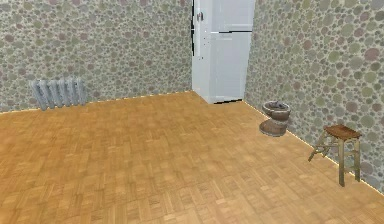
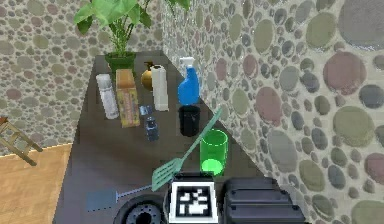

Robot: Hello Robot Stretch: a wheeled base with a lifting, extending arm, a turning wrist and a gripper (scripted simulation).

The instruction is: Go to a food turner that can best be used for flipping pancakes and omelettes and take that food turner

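Note:
A green food turner (image 2: 190,155) lies slantwise on the dark tabletop (image 2: 100,160) in the arm side view, its slotted head toward the near end and its handle running up past a green cup (image 2: 212,152). A second, grey-blue turner (image 2: 110,197) lies flat at the near left. At the bottom edge sits the arm's white marker square (image 2: 195,200), with the gripper's dark body (image 2: 142,212) right of it. Its far end is hard to make out against the table, so I cannot tell whether it holds anything.
Farther along the table stand a blue spray bottle (image 2: 187,82), a white bottle (image 2: 160,87), a grey can (image 2: 106,96), a tall box (image 2: 126,95), a black cup (image 2: 187,120) and a potted plant (image 2: 122,30). The forward view has a white fridge (image 1: 222,50), radiator (image 1: 58,93), stacked pots (image 1: 274,118) and wooden stool (image 1: 340,140).

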